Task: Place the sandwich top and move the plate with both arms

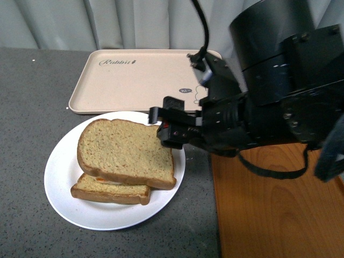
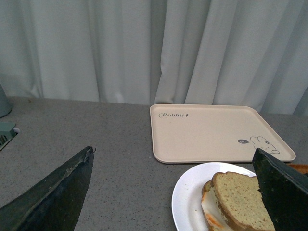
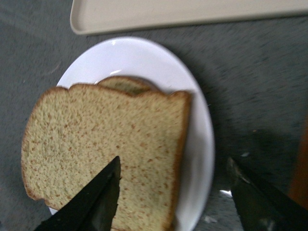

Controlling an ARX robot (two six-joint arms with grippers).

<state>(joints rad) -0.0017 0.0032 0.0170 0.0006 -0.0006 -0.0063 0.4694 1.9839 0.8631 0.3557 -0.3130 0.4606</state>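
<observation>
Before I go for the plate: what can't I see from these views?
- Filling: covered by the top slice in front and right wrist views; only an edge shows.
- Plate rim, right side: partly hidden behind the right arm in front view.
- Much of the plate: cut off by the picture's edge in left wrist view.

Beige rectangular tray (image 1: 134, 80) flat on dark grey speckled countertop (image 1: 32, 97), toward the back, "Rabbit" script and small rabbit print on it, nothing inside. Orange wood-grain tray (image 1: 269, 209) front right, just apart from the beige one. Lower bread slice (image 1: 107, 192) shows white and orange filling at its edge. Pale pleated curtain (image 1: 80, 24) behind. Left wrist view: grey object (image 2: 4, 103) at frame edge, unclear.
</observation>
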